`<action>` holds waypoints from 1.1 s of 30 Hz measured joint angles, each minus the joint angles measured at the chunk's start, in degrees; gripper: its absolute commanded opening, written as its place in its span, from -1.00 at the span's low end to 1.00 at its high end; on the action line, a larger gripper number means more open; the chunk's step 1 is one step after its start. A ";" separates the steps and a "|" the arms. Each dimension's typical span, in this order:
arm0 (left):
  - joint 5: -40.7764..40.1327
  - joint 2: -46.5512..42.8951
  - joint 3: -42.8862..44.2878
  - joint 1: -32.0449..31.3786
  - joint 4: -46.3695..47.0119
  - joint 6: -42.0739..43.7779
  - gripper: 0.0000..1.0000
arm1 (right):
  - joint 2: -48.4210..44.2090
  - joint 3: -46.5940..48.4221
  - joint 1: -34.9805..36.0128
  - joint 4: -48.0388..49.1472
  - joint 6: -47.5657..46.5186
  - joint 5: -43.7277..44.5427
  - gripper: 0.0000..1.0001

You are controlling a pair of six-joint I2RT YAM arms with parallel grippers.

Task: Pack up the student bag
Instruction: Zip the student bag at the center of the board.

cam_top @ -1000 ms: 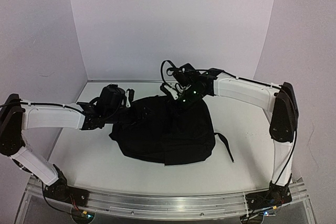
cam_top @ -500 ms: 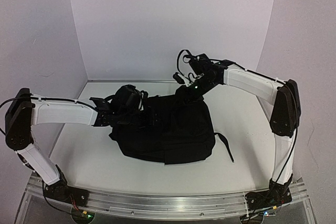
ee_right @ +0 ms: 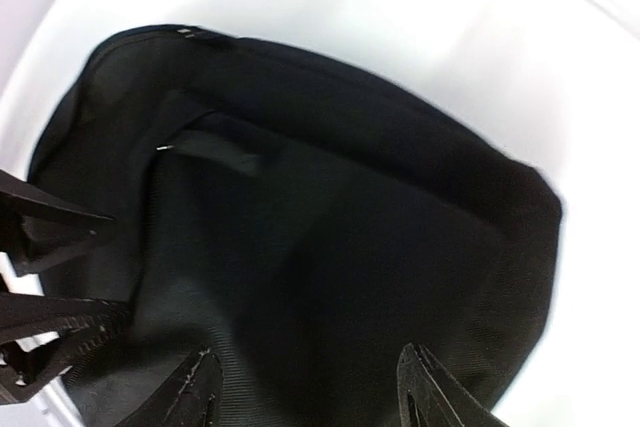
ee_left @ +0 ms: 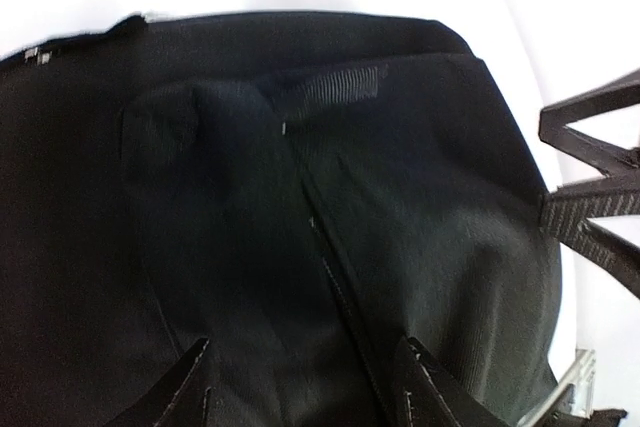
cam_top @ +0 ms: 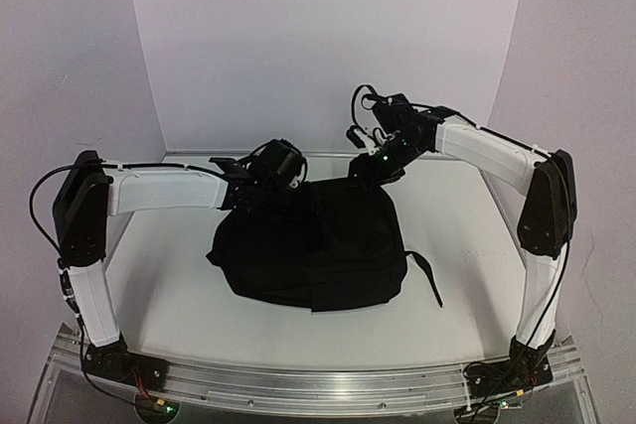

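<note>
Since a second ago both arms rise and shift right over the far edge of the student bag [cam_top: 318, 245], flat on the table [cam_top: 159, 285]; left gripper [ee_left: 305, 367] and right gripper [ee_right: 308, 367] hang spread, empty, so likely repositioning, packing seemingly not begun.

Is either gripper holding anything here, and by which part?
Nothing is held: the left gripper and right gripper both hang open and empty over the student bag.

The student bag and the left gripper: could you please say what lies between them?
Nothing shows there: in the left wrist view the open left gripper hangs over bare student bag fabric.
</note>
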 measured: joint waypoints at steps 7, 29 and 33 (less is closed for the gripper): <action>-0.62 3.94 5.96 1.09 -3.83 0.84 -0.21 | 0.00 -3.77 -0.15 1.20 -3.15 1.51 0.20; 3.06 -4.79 -2.90 5.13 0.69 6.79 -0.99 | -6.43 -14.58 -0.26 6.90 -2.89 -2.55 0.24; 5.06 -5.63 -3.68 5.24 1.62 8.20 -0.89 | -6.39 -12.01 -0.26 3.68 -4.01 -4.59 0.24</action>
